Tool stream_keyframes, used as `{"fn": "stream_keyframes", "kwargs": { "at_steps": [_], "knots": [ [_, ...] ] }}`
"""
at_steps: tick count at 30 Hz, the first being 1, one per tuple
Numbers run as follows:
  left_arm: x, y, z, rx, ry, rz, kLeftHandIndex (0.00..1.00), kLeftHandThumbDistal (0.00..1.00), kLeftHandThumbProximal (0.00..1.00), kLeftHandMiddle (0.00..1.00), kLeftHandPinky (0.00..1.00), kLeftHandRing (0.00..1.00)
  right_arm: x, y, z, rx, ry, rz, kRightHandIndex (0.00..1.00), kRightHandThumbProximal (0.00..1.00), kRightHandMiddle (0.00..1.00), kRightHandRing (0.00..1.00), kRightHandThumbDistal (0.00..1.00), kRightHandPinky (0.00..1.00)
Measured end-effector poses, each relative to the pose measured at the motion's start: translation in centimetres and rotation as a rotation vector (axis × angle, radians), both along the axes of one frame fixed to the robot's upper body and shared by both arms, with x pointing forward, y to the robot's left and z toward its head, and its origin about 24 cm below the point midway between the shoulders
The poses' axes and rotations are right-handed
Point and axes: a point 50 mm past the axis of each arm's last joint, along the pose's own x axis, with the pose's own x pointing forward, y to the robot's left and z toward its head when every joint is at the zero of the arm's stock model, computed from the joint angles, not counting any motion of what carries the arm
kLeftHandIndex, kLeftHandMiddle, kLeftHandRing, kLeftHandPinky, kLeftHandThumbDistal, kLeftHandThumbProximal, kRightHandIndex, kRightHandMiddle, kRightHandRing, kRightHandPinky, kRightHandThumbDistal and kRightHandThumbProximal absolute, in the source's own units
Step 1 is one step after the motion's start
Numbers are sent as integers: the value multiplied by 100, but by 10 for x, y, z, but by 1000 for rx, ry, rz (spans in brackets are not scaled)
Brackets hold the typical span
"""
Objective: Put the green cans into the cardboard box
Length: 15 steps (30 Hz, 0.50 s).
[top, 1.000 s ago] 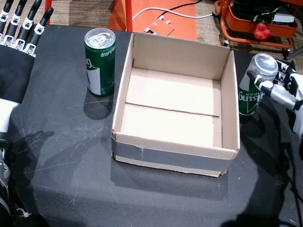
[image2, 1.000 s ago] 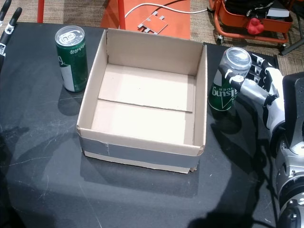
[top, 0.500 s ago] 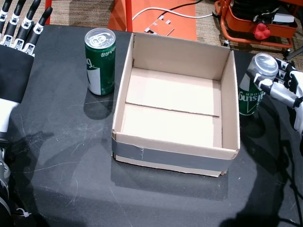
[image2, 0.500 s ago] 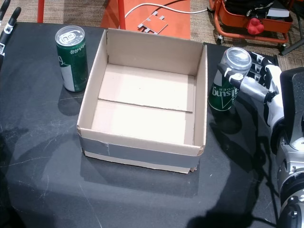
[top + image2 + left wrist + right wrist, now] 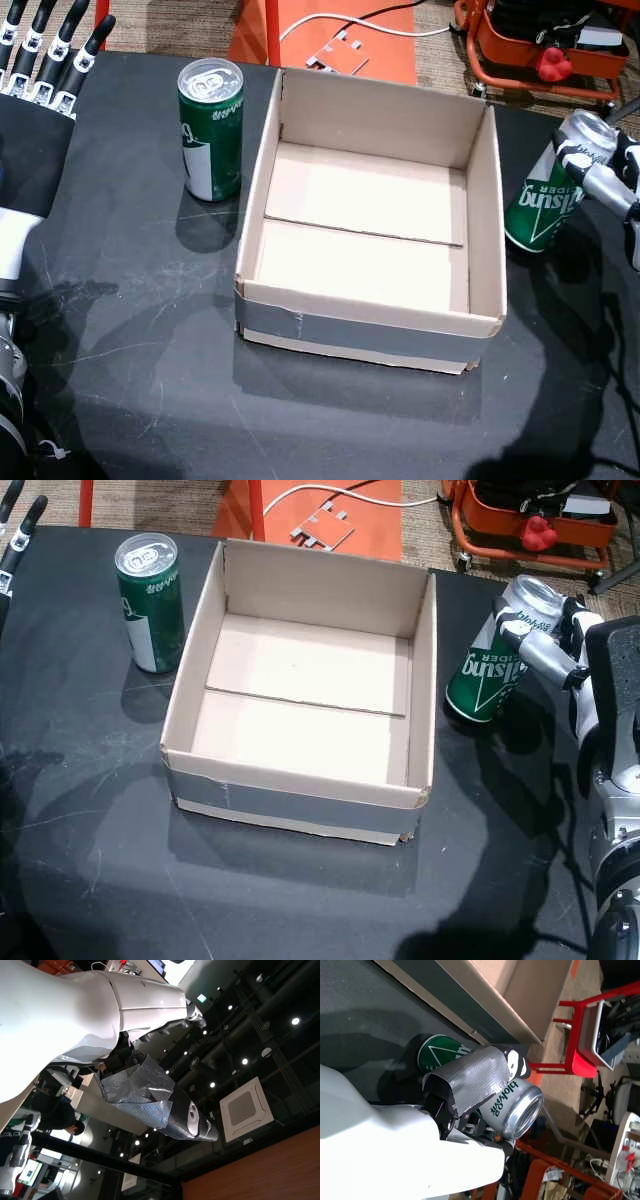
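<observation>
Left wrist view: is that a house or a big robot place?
Probably a big lab or showroom, not a house: a dark open ceiling with spotlights, a ceiling air unit, and a red equipment cart nearby.

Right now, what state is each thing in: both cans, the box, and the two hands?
Right can: tilted, top leaning away from the box, gripped.
Left can: upright on the table, untouched.
Box: open, empty.
Right hand: shut on the right can.
Left hand: open, fingers spread, holding nothing.

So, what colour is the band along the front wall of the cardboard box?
Grey tape band, clearest in a head view.
</observation>
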Motion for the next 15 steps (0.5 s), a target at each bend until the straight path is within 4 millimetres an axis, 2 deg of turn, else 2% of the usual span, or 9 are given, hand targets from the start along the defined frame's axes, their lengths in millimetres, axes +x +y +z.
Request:
{"fn": "stream_keyframes", "kwargs": {
  "at_steps": [7, 10, 15],
  "knots": [
    [0, 1, 0, -4, 2, -4, 94, 100, 28, 98, 97, 100, 0, -1, 0, 7, -5, -18, 42, 0, 44, 49, 3, 54],
    [0, 1, 0, -15, 7, -14, 96, 99, 30, 99, 98, 100, 0, -2, 0, 6, -6, -26, 42, 0, 43, 49, 6, 54],
    [0, 0, 0, -14, 7, -14, 94, 98, 31, 97, 99, 100, 1, 1, 2, -37, -20, -11, 43, 0, 43, 48, 9, 53]
  ]
}}
